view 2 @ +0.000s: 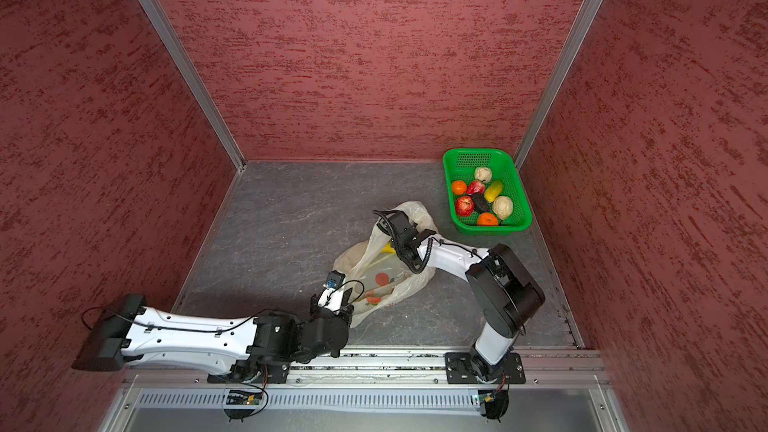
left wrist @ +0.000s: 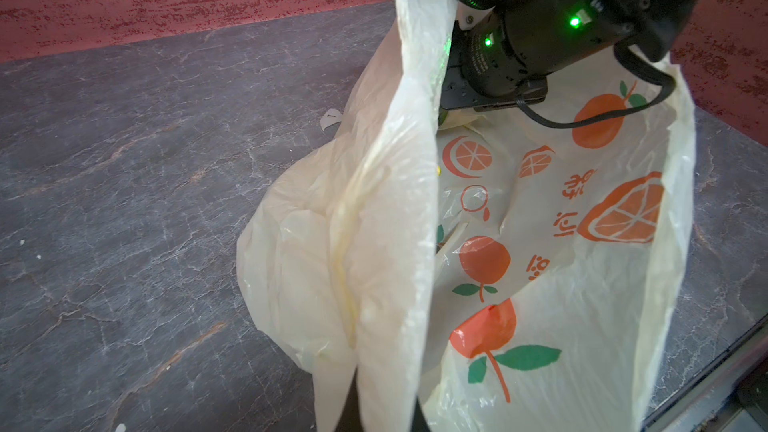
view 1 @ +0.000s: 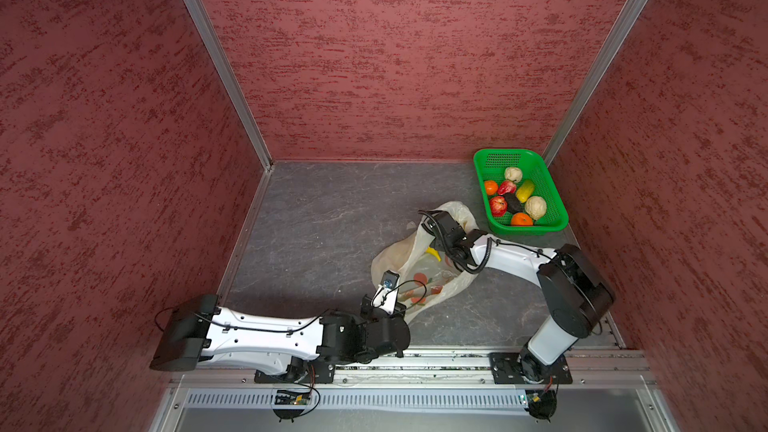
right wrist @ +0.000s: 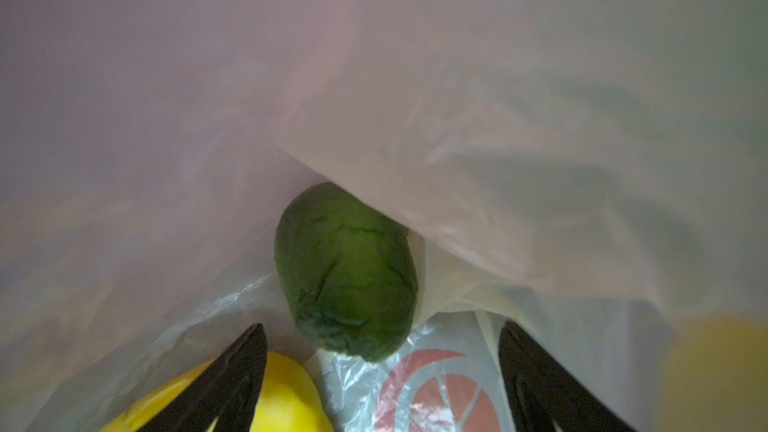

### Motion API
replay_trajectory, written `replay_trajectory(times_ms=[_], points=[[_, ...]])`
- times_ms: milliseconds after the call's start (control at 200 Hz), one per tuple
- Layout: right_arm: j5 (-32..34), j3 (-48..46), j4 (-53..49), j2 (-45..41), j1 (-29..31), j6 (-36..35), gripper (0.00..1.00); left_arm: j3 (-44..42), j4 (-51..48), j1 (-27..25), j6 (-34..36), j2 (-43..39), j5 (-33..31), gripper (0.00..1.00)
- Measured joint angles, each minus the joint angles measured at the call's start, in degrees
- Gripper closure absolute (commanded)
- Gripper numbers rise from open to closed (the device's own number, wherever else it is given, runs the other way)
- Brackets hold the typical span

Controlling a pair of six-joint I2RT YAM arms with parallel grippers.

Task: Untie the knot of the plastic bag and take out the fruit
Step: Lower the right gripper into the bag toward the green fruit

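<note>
Clamped tight, the left gripper (left wrist: 382, 419) pinches a fold of the plastic bag (view 1: 395, 253) at the end farthest from the green basket (view 1: 555, 189) and holds that film up in a tall creased ridge.

The bag is thin, translucent cream plastic, wrinkled all over. It is printed with whole oranges on green-leaved stems, cut orange slices and a few orange characters. It lies slumped on the dark grey veined tabletop (view 1: 324, 226). Its mouth gapes wide and its far lobe sits just beside the basket's near corner. Whether the two touch I cannot tell.

From the basket side, the right gripper (right wrist: 381, 326) reaches in through the mouth, its jaws spread wide with nothing between them. Just past its fingertips (right wrist: 249, 347) a dark green fruit (right wrist: 345, 276) with a wrinkled, bumpy skin lies half under a drooping sheet of film. A yellow banana (right wrist: 286, 396) lies beneath one finger, and in both top views it peeks out of the bag's mouth.

Inside the basket lie oranges (view 1: 521, 219), red apples (view 1: 498, 206), a dark avocado (view 1: 513, 203), a yellow-green mango (view 1: 525, 190) and cream bumpy fruits (view 1: 535, 207).
</note>
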Motion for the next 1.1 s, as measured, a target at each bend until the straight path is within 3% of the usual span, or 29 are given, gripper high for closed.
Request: replay_trajectory(times_ms=[396,731,1097], points=[[-0.09,0.24,7.04,5.60,-1.84,-1.92,0.03,0.57,-1.27,-0.79,-1.79,0.17,-0.22,1.00],[-1.38,1.68,11.91,8.20,-3.98,-5.90,0.30,1.27,-1.53,-0.85,-2.56,1.05,-0.92,1.00],[-7.76,0.22,14.99,5.40,-4.20,-8.61,0.43,1.27,-1.46,-1.01,-2.93,2.56,-1.14,1.00]])
